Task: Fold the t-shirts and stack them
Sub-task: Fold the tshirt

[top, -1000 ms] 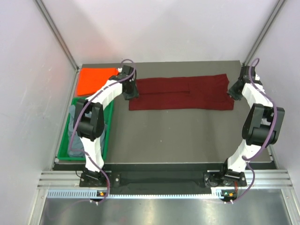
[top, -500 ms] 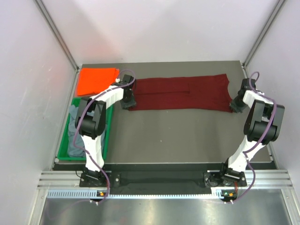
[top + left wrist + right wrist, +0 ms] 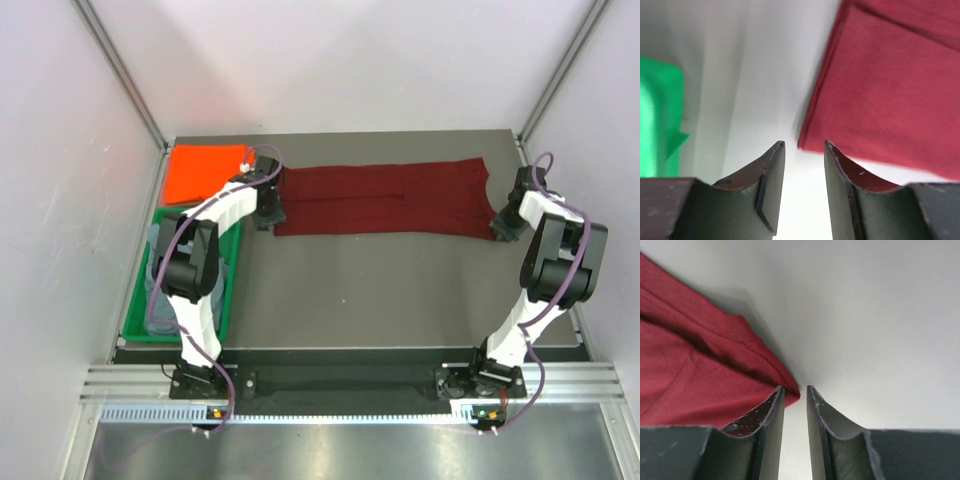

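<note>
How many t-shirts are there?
3: dark maroon cloth shirt spread across the table, bright orange shirt folded far left, grey-blue shirt in the green plastic tray; others may hide beneath.

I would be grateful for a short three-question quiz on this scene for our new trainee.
1. True or false: the maroon t-shirt lies in the green tray.
2. The orange t-shirt lies: A) at the far-left corner of the table; B) on the maroon t-shirt; C) between gripper fingers.
3. Which gripper is at the maroon t-shirt's left end?
Key: 1 false; 2 A; 3 the left gripper.
</note>
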`<state>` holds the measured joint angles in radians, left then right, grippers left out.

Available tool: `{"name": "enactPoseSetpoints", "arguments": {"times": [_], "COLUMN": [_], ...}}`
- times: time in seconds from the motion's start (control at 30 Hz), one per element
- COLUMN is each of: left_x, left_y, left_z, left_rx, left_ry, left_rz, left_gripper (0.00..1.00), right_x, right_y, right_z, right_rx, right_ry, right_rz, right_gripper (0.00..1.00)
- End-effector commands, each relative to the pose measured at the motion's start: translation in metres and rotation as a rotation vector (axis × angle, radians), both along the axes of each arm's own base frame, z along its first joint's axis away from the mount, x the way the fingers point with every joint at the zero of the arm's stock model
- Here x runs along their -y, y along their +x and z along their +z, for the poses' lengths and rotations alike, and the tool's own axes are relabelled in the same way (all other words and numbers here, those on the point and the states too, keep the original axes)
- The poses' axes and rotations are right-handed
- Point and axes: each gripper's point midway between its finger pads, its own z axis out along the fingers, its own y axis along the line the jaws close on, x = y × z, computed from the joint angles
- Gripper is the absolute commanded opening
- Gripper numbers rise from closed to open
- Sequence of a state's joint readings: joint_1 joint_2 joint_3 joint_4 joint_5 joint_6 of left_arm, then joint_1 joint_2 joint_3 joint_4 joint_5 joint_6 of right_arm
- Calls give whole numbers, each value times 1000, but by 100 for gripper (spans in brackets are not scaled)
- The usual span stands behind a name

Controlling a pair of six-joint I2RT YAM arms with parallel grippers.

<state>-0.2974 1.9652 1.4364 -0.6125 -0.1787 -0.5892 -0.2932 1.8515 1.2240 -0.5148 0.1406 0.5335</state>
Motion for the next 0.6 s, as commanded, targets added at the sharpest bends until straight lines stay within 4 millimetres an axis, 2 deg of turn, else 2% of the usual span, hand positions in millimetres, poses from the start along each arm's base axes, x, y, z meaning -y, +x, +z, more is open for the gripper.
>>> {"name": "enactPoseSetpoints", "arguments": {"times": [0.0,0.03,0.1,0.27,0.37,0.43,0.47,0.57], "left_x": [6,14,17,19,16,15,14,15], "left_y": [6,4,2,0,2,1,1,4], "left_z": [59,68,66,43,38,37,35,32], "left_rx": [143,161,168,123,115,114,116,112], "left_ry": [-65,-106,-125,-136,-144,-137,-138,-144], "left_rz": [-53,-84,-109,-119,-112,-108,-112,-124], "left_gripper": [43,43,43,42,41,41,41,42], "right_x": [6,5,0,-8,-16,-43,-53,-79], "right_y": [7,7,4,-2,2,8,16,21], "right_z": [33,39,41,44,59,63,72,73], "right_rx": [44,62,75,66,120,139,151,141], "right_ry": [-13,-12,-4,27,46,122,135,133], "right_rz": [6,8,17,45,87,217,304,400], "right_gripper": [26,26,27,27,29,31,31,31]}}
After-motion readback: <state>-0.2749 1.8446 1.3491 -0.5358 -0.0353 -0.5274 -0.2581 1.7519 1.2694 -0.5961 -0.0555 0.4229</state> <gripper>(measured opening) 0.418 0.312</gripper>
